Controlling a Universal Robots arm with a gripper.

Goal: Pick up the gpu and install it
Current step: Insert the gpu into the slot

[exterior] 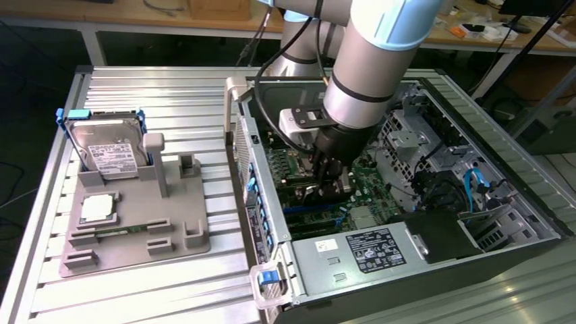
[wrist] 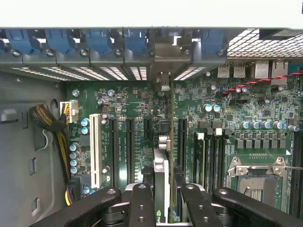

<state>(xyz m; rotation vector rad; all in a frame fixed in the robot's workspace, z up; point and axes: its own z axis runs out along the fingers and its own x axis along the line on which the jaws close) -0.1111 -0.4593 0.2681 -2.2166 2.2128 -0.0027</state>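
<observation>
The gripper's (wrist: 164,196) black jaws pinch the thin gpu (wrist: 161,172) by its flat sides. Its silvery edge shows, right by long black slots (wrist: 130,146) on the green board (wrist: 236,109).

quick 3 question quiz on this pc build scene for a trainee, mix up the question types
1. True or false: the gripper is inside the open computer case.
2. Where is the hard drive? A: upright on the grey fixture outside the case. B: inside the case. C: in the gripper.
3. Fill in: the thin card clamped edge-on between the fingers, above the motherboard, is the ____.

Key: 1 true; 2 A; 3 gpu.
</observation>
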